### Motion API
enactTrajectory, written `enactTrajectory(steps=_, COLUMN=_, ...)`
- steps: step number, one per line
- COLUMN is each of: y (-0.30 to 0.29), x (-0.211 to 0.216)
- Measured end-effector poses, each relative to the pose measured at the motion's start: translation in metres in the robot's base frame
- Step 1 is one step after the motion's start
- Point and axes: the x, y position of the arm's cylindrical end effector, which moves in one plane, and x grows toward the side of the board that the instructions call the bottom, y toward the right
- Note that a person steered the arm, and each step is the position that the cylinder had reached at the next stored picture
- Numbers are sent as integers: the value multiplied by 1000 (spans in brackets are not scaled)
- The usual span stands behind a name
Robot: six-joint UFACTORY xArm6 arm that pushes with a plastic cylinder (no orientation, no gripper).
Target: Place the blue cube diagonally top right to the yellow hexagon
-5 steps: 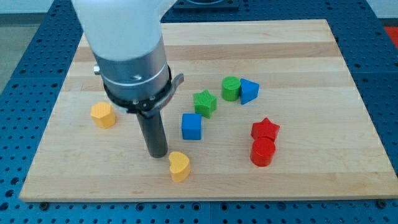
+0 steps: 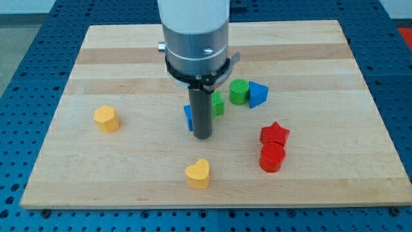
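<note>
The tip [image 2: 203,136] sits right in front of the blue cube [image 2: 188,116], hiding most of it; only the cube's left edge shows mid-bench. No fingers here, just a plain rod. The yellow hexagon [image 2: 106,119] waits well left. On the pale wood bench [image 2: 335,180]: two yellow, two blue, two green, two red matte blocks.

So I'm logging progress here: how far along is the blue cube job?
Only a small start is made: the blue cube sits far to the view's right of the yellow hexagon. In hand: my tip stands right in front of the cube, partly hiding it. Left: pushing it leftward, above-right of the hexagon.
</note>
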Motion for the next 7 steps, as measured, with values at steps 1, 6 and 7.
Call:
enactTrajectory(steps=1, y=-16, x=-13)
enactTrajectory(steps=6, y=-122, x=-29)
enactTrajectory(steps=7, y=-154, x=-43)
